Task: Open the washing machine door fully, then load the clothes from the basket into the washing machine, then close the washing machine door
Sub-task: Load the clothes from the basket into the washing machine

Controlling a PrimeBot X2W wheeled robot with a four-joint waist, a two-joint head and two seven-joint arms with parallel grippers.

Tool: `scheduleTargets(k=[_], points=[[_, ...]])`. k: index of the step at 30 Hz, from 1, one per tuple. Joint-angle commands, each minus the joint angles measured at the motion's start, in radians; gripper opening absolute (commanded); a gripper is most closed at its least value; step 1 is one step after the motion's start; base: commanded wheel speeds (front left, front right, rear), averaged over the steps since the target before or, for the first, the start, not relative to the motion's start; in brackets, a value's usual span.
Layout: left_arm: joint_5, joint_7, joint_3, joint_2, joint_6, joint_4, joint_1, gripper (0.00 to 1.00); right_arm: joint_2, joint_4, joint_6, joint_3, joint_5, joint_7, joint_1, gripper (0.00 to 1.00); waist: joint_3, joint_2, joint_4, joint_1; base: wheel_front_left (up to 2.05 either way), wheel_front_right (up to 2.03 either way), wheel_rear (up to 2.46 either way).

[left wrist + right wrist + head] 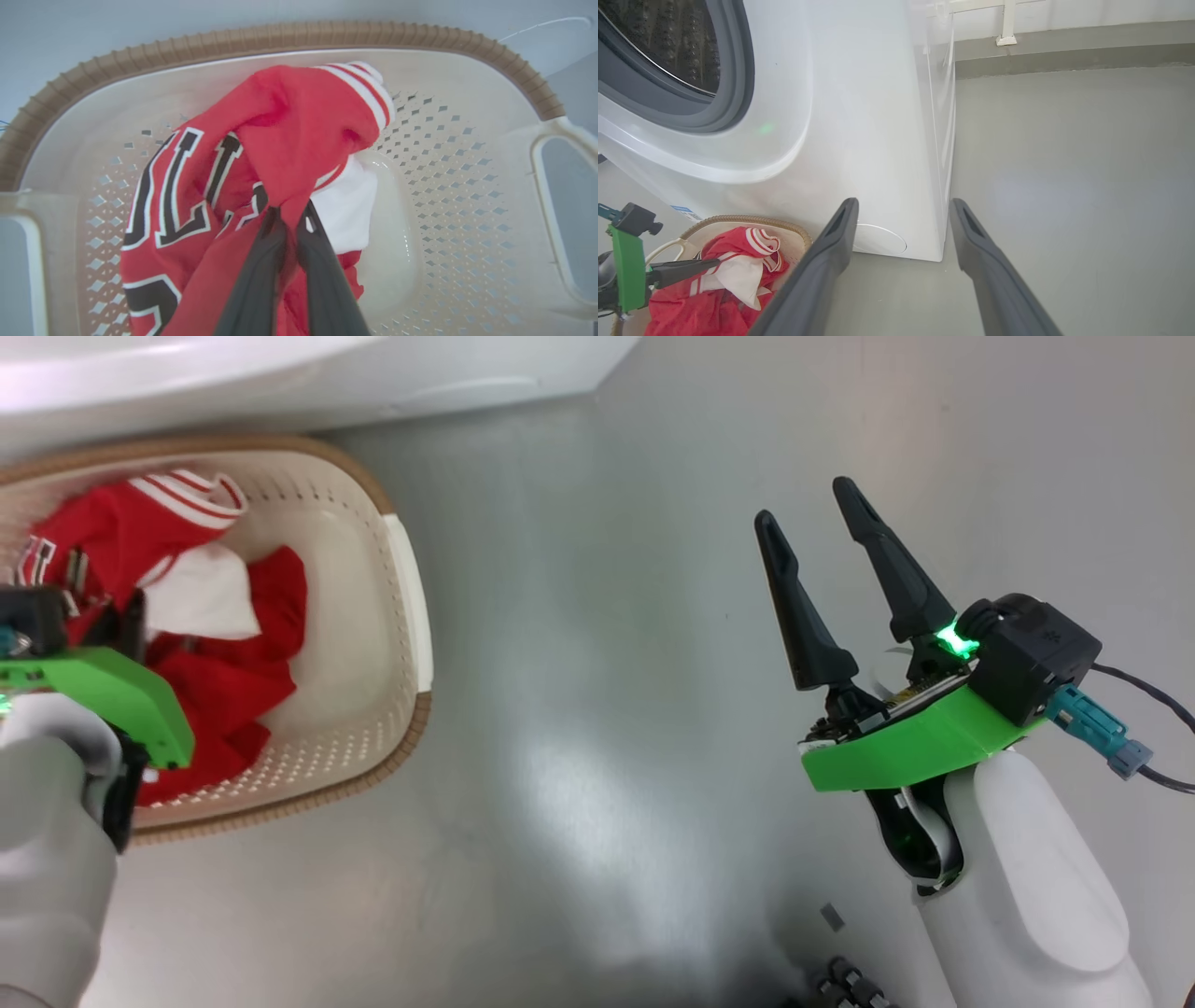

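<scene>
1. Our left gripper (289, 212) reaches down into the basket (280, 39). Its jaws are pressed almost together, pinching a fold of the clothes (280, 140) between their tips.
2. The clothes are a heap of red fabric with black letters edged in white and a red-and-white striped cuff at the top. A white patch lies just beside the jaws.
3. The heap lies inside the basket and covers much of its floor, while the perforated wall on the handle side is bare. We cannot tell whether the pinched fold is raised off the rest.
4. In the head view the basket stands on the grey floor (607, 709), close in front of the washing machine (280, 373). We cannot tell whether the two touch. One of its white handles (411, 597) faces the open floor.
5. Our right gripper (805, 504) hangs over bare floor, well apart from the basket. Its jaws are spread wide with nothing between them.
6. The right wrist view looks along those jaws at the machine's white front. There the grey rubber ring (738, 79) circles the steel drum (668, 42), whose mouth is uncovered.
7. Low on that front, near the corner, sits the round flap (882, 240). The blue label sticker (684, 212) is just above the basket's brown rim.
</scene>
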Motion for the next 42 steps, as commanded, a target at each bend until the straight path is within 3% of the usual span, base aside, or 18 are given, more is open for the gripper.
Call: scheduleTargets(k=[1,8,17,30,42], points=[[-0.015,-0.018,0.011,0.039,-0.003,-0.023,0.038,0.00,-0.002,-0.014,0.002,0.019,0.014,-0.005,0.030,1.00,-0.064,-0.0001,0.022,0.0000,0.00,0.00,0.00],[-0.048,-0.036,0.031,0.069,-0.003,-0.160,0.117,0.00,-0.015,0.007,0.002,0.016,0.030,-0.005,0.052,1.00,-0.156,-0.0001,0.051,0.0000,0.00,0.00,0.00],[0.042,-0.036,0.204,0.092,0.003,-0.418,0.298,0.00,-0.035,0.031,0.002,0.013,0.051,-0.005,0.084,1.00,-0.270,-0.0001,0.097,0.0000,0.00,0.00,0.00],[0.186,-0.036,0.451,0.023,0.010,-0.763,0.565,0.00,-0.061,0.062,0.002,0.013,0.079,-0.005,0.140,1.00,-0.412,-0.0001,0.147,0.0000,0.00,0.00,0.00],[0.268,-0.037,0.591,-0.050,0.007,-0.995,0.739,0.00,-0.076,0.079,0.002,0.016,0.103,-0.005,0.185,1.00,-0.517,-0.0001,0.163,0.0000,0.00,0.00,0.00]])
